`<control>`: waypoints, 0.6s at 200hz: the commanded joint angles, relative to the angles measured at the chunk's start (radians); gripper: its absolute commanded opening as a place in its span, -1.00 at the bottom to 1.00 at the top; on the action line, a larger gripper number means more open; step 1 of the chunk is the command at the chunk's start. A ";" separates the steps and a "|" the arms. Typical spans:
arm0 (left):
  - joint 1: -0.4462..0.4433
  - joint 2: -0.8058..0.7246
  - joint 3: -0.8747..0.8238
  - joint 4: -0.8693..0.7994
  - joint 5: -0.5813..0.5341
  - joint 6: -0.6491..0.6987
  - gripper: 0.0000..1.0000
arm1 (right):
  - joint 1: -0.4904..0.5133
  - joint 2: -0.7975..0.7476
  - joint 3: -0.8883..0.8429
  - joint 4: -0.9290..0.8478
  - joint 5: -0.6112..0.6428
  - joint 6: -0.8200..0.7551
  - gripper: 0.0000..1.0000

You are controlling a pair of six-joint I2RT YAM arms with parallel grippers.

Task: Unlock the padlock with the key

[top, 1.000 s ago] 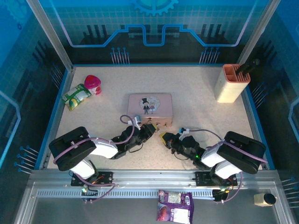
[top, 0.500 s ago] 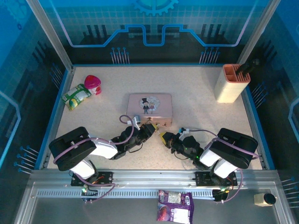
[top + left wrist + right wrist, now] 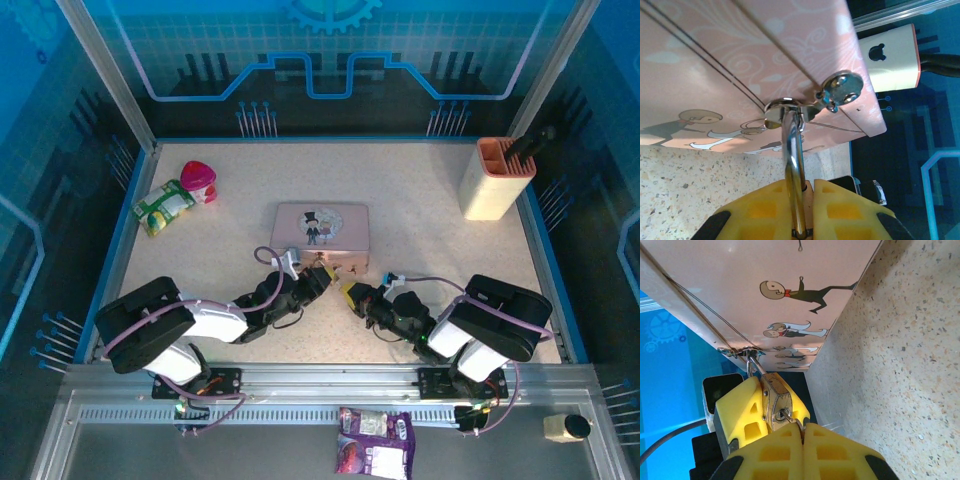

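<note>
Fingers on both arms are yellow and meet at the near side of the pink tin (image 3: 320, 228), which lies in the middle of the counter (image 3: 430, 240). The left fingers (image 3: 840, 207) are squeezed shut on the padlock (image 3: 791, 150), and its silver loop sticks up between them. The loop goes through a small ring (image 3: 782, 107) on the tin, right beside a round metal catch (image 3: 841, 89). The right fingers (image 3: 835, 455) are pressed together on the key (image 3: 791, 420), and just a tiny bit of it pokes out. That bit touches the bottom end of the padlock; I cannot tell how far in it goes.

The left wrist view gives the silver loop and the ring up close. The right wrist view gives the gold body of the padlock, held between the left fingers, with the key at its end. The top view gives the whole counter. It shows a beige holder (image 3: 497, 180) at the far right; a green packet (image 3: 163, 207) and a red-topped thing (image 3: 198, 180) lie at the far left. All three are well apart from the tin.
</note>
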 commanded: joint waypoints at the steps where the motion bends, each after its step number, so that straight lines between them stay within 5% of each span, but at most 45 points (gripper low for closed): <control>1: -0.023 -0.024 0.024 0.131 0.069 0.037 -1.00 | 0.003 0.002 -0.001 0.007 0.028 -0.021 -1.00; 120: -0.050 0.034 0.064 0.124 0.113 0.005 -1.00 | 0.018 -0.108 0.039 -0.105 0.051 -0.107 -1.00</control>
